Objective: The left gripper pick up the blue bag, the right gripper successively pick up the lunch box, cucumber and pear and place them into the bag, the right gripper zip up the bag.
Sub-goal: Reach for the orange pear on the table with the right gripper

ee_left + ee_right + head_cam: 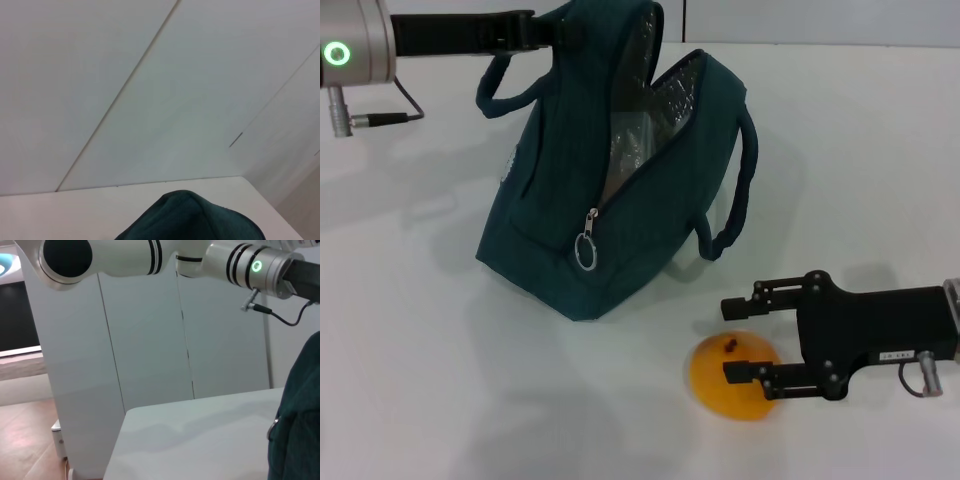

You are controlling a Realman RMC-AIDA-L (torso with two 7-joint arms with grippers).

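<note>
The blue bag [570, 200] stands open on the white table, its silver lining showing and its top pulled up toward the back left. My left gripper [552, 30] is shut on the bag's upper edge, beside one handle. A round orange-yellow pear [720, 385] lies on the table in front of the bag. My right gripper [733, 340] is open at the pear, one finger lying across the pear's top and the other just beyond the fruit. The bag's cloth also shows in the left wrist view [190, 220] and the right wrist view [300, 415]. Lunch box and cucumber are out of view.
The zipper pull ring [586, 245] hangs at the bag's near corner. A second handle [740, 180] loops down the bag's right side toward my right gripper. The white table [440, 380] stretches left and forward. Grey wall panels [150, 340] stand behind it.
</note>
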